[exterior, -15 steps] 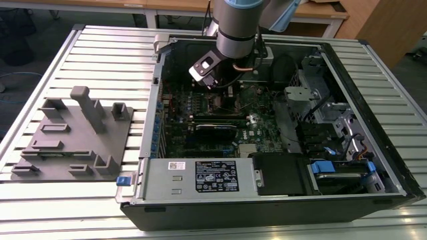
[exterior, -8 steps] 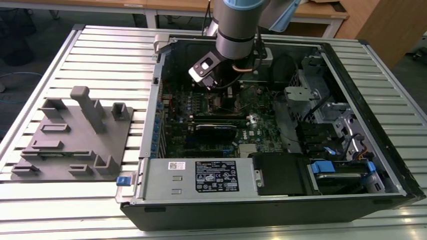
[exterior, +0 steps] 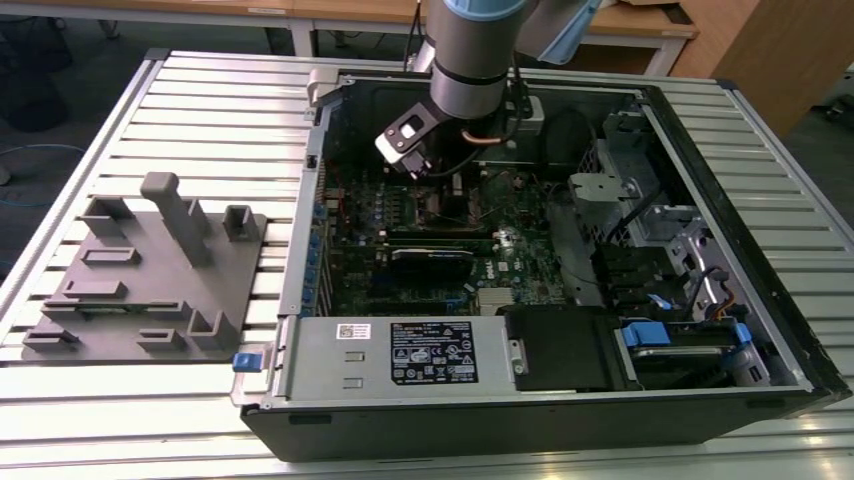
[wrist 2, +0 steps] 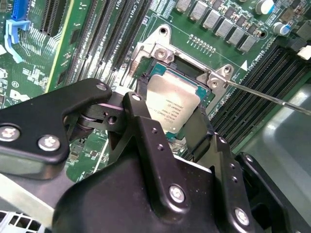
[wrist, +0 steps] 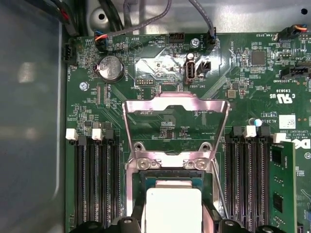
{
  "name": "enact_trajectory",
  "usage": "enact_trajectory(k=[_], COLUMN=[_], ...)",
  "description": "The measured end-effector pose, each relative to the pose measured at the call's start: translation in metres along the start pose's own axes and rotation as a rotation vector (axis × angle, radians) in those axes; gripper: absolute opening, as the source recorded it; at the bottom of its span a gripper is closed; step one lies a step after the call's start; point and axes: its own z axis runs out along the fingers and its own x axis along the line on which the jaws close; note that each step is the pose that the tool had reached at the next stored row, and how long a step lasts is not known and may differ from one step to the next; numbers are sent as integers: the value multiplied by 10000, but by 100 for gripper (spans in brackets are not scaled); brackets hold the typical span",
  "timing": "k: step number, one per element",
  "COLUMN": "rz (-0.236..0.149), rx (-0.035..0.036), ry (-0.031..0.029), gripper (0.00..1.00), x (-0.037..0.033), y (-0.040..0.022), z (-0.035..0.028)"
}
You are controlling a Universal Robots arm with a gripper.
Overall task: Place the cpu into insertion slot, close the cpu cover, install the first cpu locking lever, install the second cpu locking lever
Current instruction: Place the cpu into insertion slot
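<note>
Claw [wrist 2: 172, 104] is down over the socket area, and its two black fingers [wrist 2: 141, 104] sit pinched in against opposite edges of the cpu [wrist 2: 171, 97]. It is a narrow opening, just the chip's width, and it looks like a grasp. In the first wrist view the same fingers [wrist: 133, 222] bracket the cpu [wrist: 174, 206] on both sides.

The chip lies flat, silver top and print facing up, right at the insertion slot [wrist 2: 188, 65], with its edges parallel to the slot's silver rim. It is square, so no long axis to call. Whether it is fully seated I cannot tell.

The cpu cover [wrist: 146, 103] is flipped wide open, swung back off its hinge edge away from the slot, its cut-out centre showing green motherboard [wrist: 272, 73] through it. One thin locking lever [wrist 2: 272, 99] is unlatched, running out from the slot's corner over the board.

Room is tight. Long black memory slots [wrist: 97, 184] run just beside the slot on one flank, with another bank [wrist: 250, 179] on the other, and the fingers fit between them. The raised hinge bracket [wrist 2: 158, 48] sits just beyond the chip's far edge.

In the exterior view the arm [exterior: 474, 60] drops straight down into the open computer case [exterior: 534, 425], claw [exterior: 447, 180] low over the board. A grey fixture tray [exterior: 147, 290] sits well apart on the slatted table [exterior: 200, 100], toward the exterior view's left.
</note>
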Motion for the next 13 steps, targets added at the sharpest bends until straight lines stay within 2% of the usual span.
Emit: enact_trajectory(k=[13], rz=[-96], rx=[2], ry=[-2], gripper=[54], x=[6], y=[17], z=[4])
